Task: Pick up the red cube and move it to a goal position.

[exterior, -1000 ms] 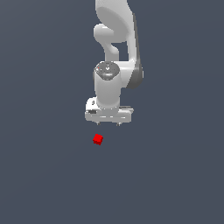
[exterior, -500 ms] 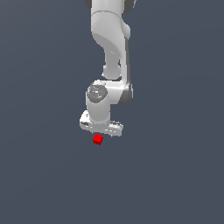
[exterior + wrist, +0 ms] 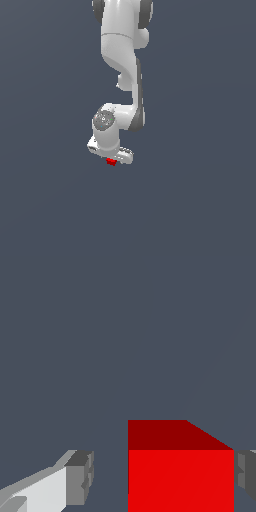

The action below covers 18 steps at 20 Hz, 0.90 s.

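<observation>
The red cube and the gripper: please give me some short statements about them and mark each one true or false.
1. The red cube lies between the two fingers. True.
2. Both finger pads press on the cube. False: the wrist view shows a clear gap on one side, and the other finger is only near.
3. The gripper is directly over the cube in the exterior view. True.
4. The cube is blue. False: it is bright red.
5. A second cube lies nearby. False: only one is visible.
</observation>
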Tool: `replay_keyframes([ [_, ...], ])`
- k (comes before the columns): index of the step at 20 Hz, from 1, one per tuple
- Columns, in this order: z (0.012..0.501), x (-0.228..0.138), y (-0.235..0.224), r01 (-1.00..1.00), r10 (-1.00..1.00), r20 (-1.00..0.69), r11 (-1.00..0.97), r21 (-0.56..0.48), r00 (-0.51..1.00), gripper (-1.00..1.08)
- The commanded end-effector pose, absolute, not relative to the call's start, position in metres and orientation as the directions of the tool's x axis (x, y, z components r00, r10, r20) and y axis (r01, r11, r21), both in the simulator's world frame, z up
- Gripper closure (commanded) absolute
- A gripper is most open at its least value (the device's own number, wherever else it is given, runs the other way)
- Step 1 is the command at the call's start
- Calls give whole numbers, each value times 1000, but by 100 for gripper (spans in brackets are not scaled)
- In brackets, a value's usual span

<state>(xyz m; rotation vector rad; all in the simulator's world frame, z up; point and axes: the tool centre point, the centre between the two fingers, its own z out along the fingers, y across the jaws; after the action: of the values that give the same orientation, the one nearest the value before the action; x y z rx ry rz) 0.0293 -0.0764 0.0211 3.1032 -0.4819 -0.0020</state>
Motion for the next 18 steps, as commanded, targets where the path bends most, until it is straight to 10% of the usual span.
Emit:
replay_keyframes([
  [1,17,31,-79,-314,-314,0,-949,0,949,-92],
  [9,20,31,-77,-307,-307,0,-952,0,952,-92],
  [10,20,31,-77,-307,-307,0,-952,0,952,108],
  [18,20,31,-77,-307,-307,0,-952,0,952,108],
])
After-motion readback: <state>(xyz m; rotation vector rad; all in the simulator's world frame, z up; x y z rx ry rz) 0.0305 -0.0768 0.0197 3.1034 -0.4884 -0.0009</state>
